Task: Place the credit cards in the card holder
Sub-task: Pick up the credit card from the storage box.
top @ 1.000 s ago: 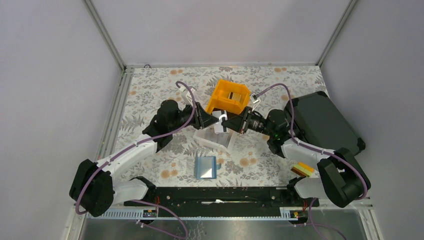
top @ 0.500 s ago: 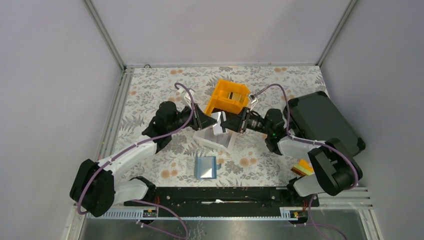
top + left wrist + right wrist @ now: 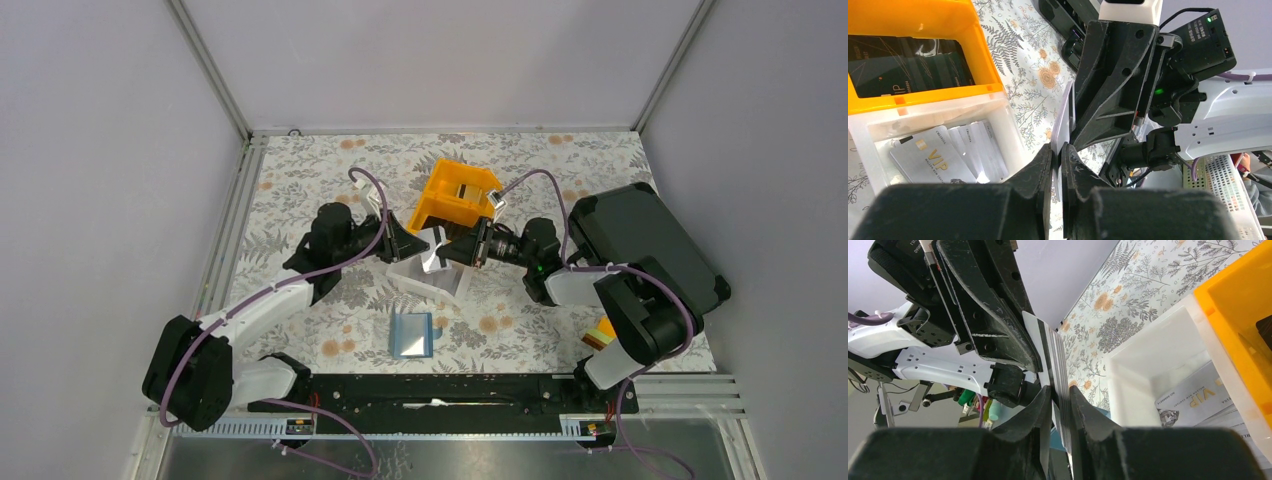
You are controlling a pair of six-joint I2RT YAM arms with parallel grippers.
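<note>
Observed from the left of the overhead view: my left fingers (image 3: 1047,159), left of centre, are pressed together on the lower edge of a stack of pale cards (image 3: 1064,117), which stands on edge in the air above the white bin (image 3: 445,288). The card holder (image 3: 411,333) lies flat on the table (image 3: 300,180) at lower centre, well apart from the held cards, and no card is seen in it from above. In the left wrist view the white bin holds several pale cards (image 3: 943,157), and the orange bin (image 3: 923,17) behind it holds dark cards (image 3: 908,65). Just right of centre, my right fingers (image 3: 1042,407) stand either side of the same stack's opposite edge. I cannot tell whether they press it or merely flank it. The black case (image 3: 640,245) sits at far right, untouched. Assessment: the task is at an early stage. A stack of cards is lifted and appears to be passing between my hands, none is stowed as far as shown, and the remaining cards await picking and insertion.
</note>
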